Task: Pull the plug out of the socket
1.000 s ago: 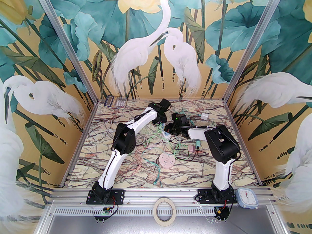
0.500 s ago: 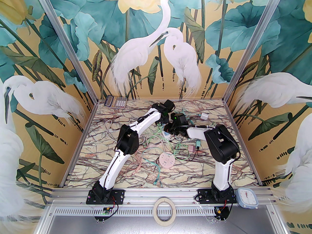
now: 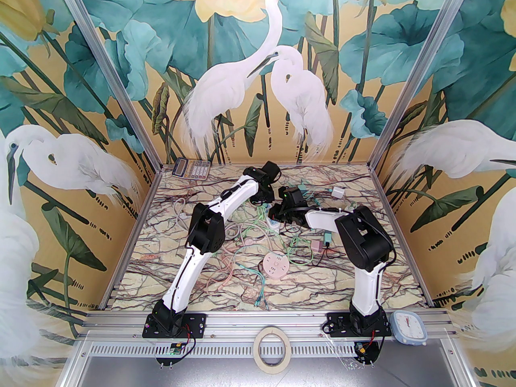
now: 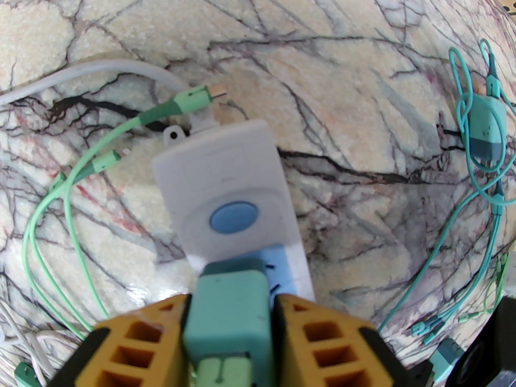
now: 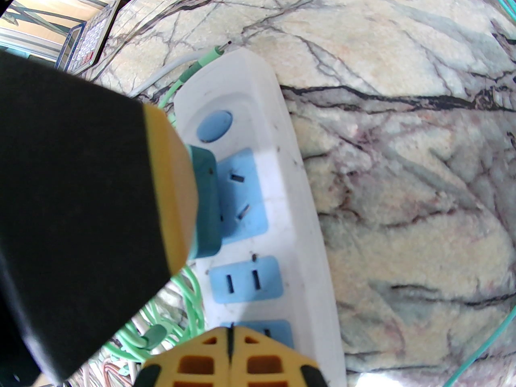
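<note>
A teal plug [image 4: 227, 317] stands on the first blue outlet of the white socket strip [image 4: 217, 163], just below the strip's round blue button [image 4: 234, 216]. My left gripper [image 4: 231, 298] is shut on the plug, one yellow finger on each side. From the right wrist, the plug [image 5: 206, 200] rests against the socket strip [image 5: 282, 216]; its prongs are hidden. My right gripper [image 5: 229, 333] is shut, its fingertips together over the strip's near end. From above, both grippers meet at the socket strip [image 3: 274, 225] in mid-table.
Loose green, pink and white cables [image 3: 242, 248] tangle around the strip. A round pink socket [image 3: 276, 265] lies nearer, small adapters [image 3: 318, 245] to its right, a white adapter [image 3: 338, 193] and a calculator [image 3: 192, 169] at the back. A teal charger [image 4: 487, 129] lies off to the right.
The left arm swung right toward the right arm, then came back left, its hold on the plug unchanged. The right arm edged slightly left over the strip.
</note>
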Available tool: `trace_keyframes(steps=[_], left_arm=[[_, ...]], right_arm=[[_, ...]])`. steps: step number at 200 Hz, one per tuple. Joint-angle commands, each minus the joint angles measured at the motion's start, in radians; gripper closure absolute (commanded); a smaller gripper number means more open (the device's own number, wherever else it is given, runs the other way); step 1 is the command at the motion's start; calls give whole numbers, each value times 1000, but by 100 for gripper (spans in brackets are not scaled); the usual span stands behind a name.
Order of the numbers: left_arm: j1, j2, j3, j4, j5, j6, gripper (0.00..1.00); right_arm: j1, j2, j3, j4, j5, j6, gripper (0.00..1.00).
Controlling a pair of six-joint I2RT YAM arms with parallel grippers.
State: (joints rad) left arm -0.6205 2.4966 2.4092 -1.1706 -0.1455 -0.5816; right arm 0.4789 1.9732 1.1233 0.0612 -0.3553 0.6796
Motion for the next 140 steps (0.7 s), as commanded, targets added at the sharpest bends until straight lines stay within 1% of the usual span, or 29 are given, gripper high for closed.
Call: trace_keyframes(steps=[1, 30, 59, 86, 97, 140], left_arm=[[-37, 24, 82, -123, -9, 55, 64], [-75, 73, 101, -167, -91, 85, 65], [-84, 76, 92, -203, -170, 109, 66], [-73, 30, 62, -185, -168, 103, 67], [-63, -13, 22, -153, -160, 96, 67], [-3, -207, -177, -32, -68, 69, 66]], right_arm=[[1, 77, -24, -137, 94, -28, 100], [4, 79, -20, -140, 96, -31, 100], [6, 81, -19, -140, 96, -31, 100], [6, 81, -17, -143, 96, -32, 100], [6, 79, -17, -145, 99, -34, 100], [6, 82, -16, -146, 96, -35, 100]])
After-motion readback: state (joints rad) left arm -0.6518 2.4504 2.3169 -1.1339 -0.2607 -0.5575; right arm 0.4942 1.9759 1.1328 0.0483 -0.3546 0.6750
